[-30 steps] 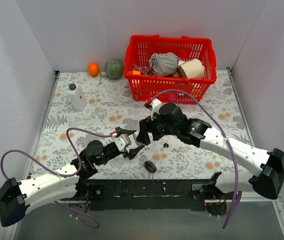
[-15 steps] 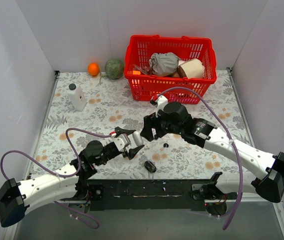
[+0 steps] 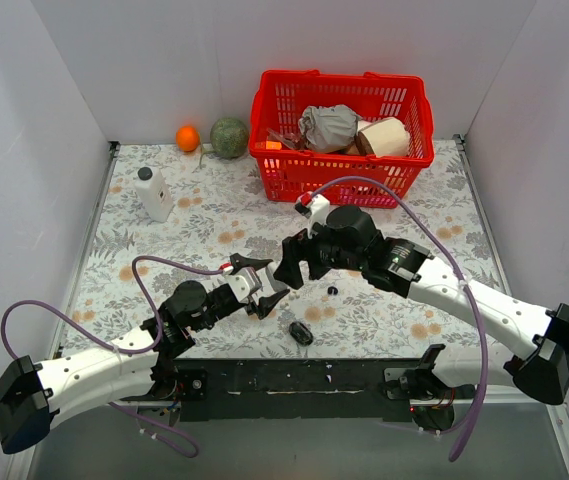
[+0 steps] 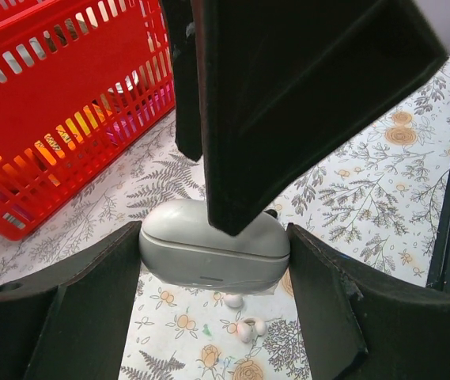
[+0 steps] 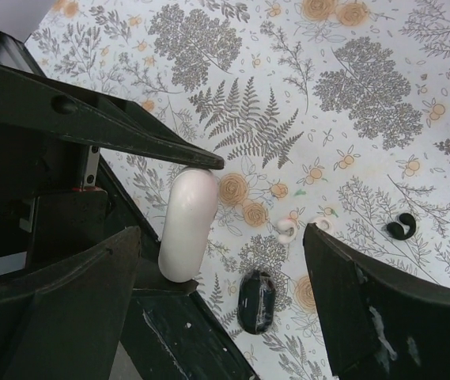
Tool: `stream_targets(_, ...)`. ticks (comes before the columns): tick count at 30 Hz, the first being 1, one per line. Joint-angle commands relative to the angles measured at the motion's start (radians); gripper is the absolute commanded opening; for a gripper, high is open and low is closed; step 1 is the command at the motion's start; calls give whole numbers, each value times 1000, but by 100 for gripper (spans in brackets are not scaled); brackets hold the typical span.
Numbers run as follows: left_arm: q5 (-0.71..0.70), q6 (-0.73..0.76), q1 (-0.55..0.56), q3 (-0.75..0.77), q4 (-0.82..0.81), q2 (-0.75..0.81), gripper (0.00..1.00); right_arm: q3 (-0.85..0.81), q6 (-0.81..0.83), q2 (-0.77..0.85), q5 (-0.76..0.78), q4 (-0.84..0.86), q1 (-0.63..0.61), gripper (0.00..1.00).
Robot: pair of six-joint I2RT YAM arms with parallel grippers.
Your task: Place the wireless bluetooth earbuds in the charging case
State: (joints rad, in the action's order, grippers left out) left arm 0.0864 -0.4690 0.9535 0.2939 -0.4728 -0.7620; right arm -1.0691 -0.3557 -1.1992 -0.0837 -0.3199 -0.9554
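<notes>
On the left, the left gripper [image 4: 214, 257] is clenching the charging case [image 5: 187, 226] by its two rounded ends, one finger [image 4: 90, 301] pressing on each. It seems to be holding the case well clear of the floral table [image 3: 204, 225] rather than resting it there. That grip is leaving the lid and the seam uncovered, which I judge is the point: the case is being steadied as a fixture so the other arm can work on it. The seam is showing as a thin unbroken line in the left wrist view, so the lid is looking closed and no bud can go in yet.

Moving to the middle, the right gripper [image 5: 225, 237] is hanging directly over the case with its fingers spread wide on either side of it. One finger is looming across the top of the case in the left wrist view. It is probably lining up to lift the lid, though I cannot tell whether it is touching the case.

Further right, one earbud [image 5: 402, 227] is lying loose on the table, well apart from the case. Two small pale bits [image 5: 285, 229] are lying between them. I cannot make out a second bud. A larger black oval object [image 5: 256, 301] is sitting near the table's front edge, just beside the held case.
</notes>
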Motion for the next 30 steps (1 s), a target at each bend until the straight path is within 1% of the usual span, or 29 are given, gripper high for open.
stream_targets(1,-5,0,8,2,-30,1,0,-35,15,-46,-18,5,-9,87)
stream_targets(4,-8,-2,11,2,-30,4,0,-25,14,-60,-17,2,-9,83)
stream_targets(9,-5,-2,14,5,-29,12,0,-14,12,-63,-42,27,-9,79)
stream_targets(15,-4,-5,16,10,-27,12,0,-29,11,-95,-100,42,-9,70)
stream_targets(16,-4,-5,16,11,-27,10,0,-31,11,-102,-111,42,-9,64)
stream_targets(18,-4,-6,16,11,-24,10,0,-32,8,-105,-119,45,-9,59)
stream_targets(19,-5,-7,16,11,-24,12,0,-32,9,-106,-120,45,-11,51)
stream_targets(21,-7,-8,14,8,-24,13,0,-34,9,-106,-120,42,-9,47)
stream_targets(22,-7,-10,16,8,-26,13,0,-35,11,-105,-120,39,-9,39)
stream_targets(23,-11,-11,16,8,-24,15,0,-34,11,-105,-120,39,-9,35)
stream_targets(24,-17,-13,16,8,-23,15,10,-38,14,-105,-123,33,-8,30)
stream_targets(25,-23,-17,16,14,-14,13,15,-43,21,-105,-128,28,-9,10)
stream_targets(26,-36,-23,16,17,-4,12,20,-49,24,-105,-131,10,-9,2)
stream_targets(27,-39,-31,16,25,5,6,30,-61,30,-106,-136,2,-9,1)
stream_targets(30,-39,-34,16,36,34,3,43,-103,70,-117,-165,-56,-9,1)
